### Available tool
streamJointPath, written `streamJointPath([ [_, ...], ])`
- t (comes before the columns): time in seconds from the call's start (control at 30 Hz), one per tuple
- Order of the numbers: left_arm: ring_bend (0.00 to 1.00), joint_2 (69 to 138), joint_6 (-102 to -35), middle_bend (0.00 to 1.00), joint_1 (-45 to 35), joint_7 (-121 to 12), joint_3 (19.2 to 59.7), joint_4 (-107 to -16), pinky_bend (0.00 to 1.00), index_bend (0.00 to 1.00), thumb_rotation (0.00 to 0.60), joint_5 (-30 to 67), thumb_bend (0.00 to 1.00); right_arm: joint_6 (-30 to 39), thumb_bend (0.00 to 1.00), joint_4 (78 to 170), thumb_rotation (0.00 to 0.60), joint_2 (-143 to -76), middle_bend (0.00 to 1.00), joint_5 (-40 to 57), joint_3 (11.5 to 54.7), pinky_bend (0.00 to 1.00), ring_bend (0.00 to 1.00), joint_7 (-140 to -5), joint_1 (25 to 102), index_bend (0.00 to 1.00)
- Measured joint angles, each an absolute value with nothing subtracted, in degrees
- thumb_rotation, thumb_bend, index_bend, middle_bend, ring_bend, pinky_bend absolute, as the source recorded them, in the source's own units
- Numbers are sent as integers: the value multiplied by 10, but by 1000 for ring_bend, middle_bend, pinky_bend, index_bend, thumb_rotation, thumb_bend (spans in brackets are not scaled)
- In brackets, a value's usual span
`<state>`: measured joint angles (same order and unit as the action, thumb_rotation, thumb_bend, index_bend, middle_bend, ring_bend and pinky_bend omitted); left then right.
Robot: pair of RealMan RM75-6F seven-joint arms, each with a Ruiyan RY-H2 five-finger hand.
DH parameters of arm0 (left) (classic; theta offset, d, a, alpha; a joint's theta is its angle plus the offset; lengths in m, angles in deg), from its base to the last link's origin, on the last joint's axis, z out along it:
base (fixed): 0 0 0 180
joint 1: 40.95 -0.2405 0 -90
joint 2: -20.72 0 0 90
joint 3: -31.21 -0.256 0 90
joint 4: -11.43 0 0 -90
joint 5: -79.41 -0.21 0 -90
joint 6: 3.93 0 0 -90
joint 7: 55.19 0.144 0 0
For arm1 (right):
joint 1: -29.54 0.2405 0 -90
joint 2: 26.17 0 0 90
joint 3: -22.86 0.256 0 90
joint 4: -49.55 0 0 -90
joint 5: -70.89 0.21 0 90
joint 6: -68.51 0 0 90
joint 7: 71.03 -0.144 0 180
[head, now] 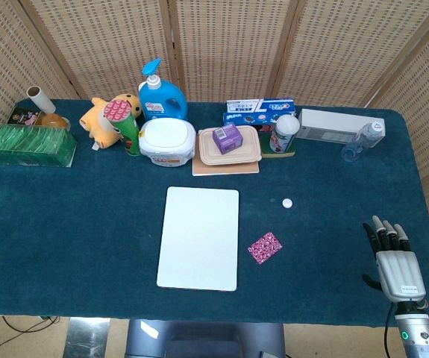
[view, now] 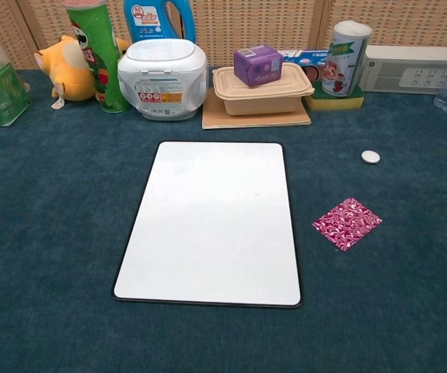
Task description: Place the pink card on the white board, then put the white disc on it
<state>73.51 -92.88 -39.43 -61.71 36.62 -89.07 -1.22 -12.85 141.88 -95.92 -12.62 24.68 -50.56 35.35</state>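
While the board lies bare at centre frame, I see the card flat just right of it, thin and light, best pinched at an edge; disc above; right hand empty, fingers apart, lower right.

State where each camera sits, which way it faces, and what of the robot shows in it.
Head view: high above the near table edge, looking steeply down; shows the right hand, open, near the right edge.
Chest view: lower, near the front edge, looking across toward the back row of clutter; no arm or hand shows.
Both share: white board, pink card, white disc, all apart.
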Motion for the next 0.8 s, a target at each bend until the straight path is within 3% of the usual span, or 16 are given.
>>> streamJointPath([
  [0.5, 0, 736, -931, 0, -395, -615, 375, -894, 0, 0, 600, -1, 108, -91, 4, 1420, 600, -965, 0, -143, 253, 0, 0, -524, 386, 0],
  [0.8, 0, 733, -920, 0, -389, -622, 385, -901, 0, 0, 600, 15, 107, 47, 77, 1420, 600, -971, 0, -161, 262, 25, 0, -560, 481, 0],
])
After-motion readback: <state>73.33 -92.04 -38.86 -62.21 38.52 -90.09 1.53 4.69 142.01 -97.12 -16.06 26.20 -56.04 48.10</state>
